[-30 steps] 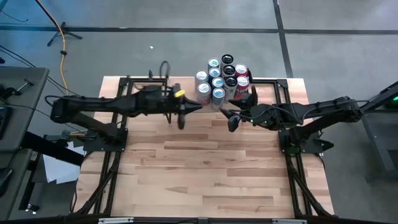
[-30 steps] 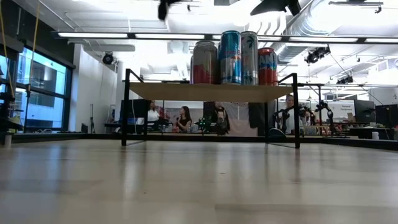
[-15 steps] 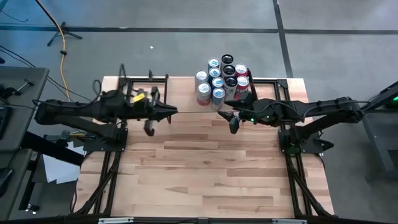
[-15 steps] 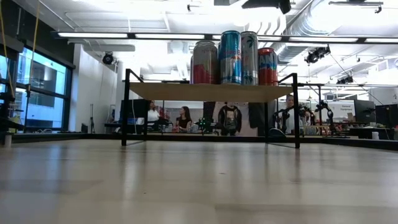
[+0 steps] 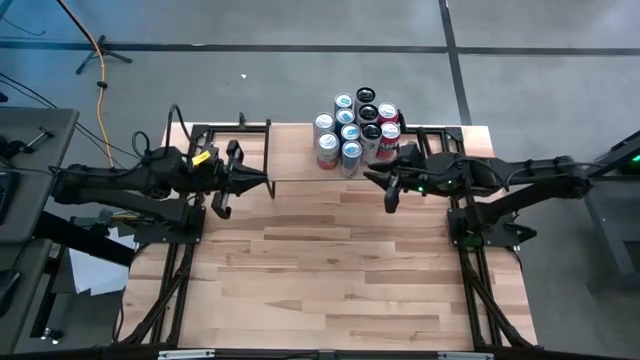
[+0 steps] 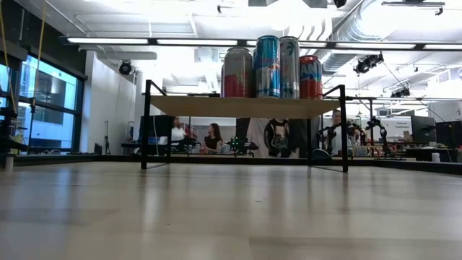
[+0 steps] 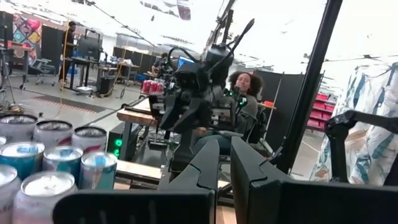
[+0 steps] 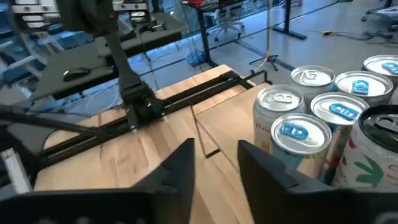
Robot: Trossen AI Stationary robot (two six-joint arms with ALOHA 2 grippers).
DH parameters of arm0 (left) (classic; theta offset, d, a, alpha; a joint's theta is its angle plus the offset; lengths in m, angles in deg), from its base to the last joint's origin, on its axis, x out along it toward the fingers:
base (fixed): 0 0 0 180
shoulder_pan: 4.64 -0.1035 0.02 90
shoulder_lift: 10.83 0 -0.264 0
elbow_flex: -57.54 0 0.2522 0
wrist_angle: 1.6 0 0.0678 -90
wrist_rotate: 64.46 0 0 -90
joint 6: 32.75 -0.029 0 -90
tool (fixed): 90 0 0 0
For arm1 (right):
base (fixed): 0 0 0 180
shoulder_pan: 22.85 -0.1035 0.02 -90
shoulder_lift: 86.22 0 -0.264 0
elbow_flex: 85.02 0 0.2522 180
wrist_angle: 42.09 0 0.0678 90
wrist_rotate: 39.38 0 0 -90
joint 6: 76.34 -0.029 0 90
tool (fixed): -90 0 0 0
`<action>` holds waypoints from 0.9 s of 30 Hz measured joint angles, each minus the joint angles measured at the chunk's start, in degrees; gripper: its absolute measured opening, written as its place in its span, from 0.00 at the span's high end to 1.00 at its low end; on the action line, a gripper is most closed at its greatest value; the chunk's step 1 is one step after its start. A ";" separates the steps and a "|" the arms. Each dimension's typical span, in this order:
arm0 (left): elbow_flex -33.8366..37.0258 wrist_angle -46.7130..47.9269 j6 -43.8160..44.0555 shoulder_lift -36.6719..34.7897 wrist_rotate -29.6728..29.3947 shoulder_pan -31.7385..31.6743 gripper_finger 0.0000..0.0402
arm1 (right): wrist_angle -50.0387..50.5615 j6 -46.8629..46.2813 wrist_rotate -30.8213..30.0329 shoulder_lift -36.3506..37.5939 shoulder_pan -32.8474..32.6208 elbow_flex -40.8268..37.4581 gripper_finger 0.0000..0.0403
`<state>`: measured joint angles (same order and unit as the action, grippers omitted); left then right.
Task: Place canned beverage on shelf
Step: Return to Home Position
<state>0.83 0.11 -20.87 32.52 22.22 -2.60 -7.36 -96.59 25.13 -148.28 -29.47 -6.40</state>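
Your tall aluminium beverage cans (image 5: 358, 125), printed in blues, reds and white, all stand upright on the low shelf (image 5: 300, 150) with the light wood plank top and thin black metal legs. They sit right of its middle, packed in tight rows with their sides touching or nearly so. From the level view the cans (image 6: 268, 66) read as one block on the shelf (image 6: 238, 107). That packing probably saves plank space and lets each can steady its neighbour.

No can is on the pale wooden worktop (image 5: 330, 270) in front, so the placing looks finished.

Your left claw (image 5: 262, 180) hangs just off the shelf's left end, well apart from the cans. Its fingers (image 7: 202, 168) are drawn almost together with nothing between them.

Your right claw (image 5: 368, 178) is much nearer, just in front of the cluster's front row. Its fingers (image 8: 180, 165) are a little apart and hold nothing.

Both arms are raised above can height, which seems meant to keep them from clipping the block. The right one has less room, so lift it away from the cans before you swing it.
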 joint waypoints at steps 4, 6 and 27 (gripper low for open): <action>5.30 -4.25 1.07 -1.95 0.03 0.00 1.00 | 4.19 -0.33 3.04 1.66 0.00 0.00 0.90; 10.13 -9.47 2.78 -3.25 0.06 0.00 1.00 | 6.85 -2.10 4.36 2.37 0.00 -0.05 0.97; 42.18 -15.30 18.73 -34.47 -2.12 0.00 1.00 | 16.95 -18.83 4.10 3.03 -3.45 -0.11 1.00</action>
<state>43.01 -15.19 -2.14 -1.95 20.11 -2.60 9.59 -115.42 29.23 -145.25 -32.92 -6.51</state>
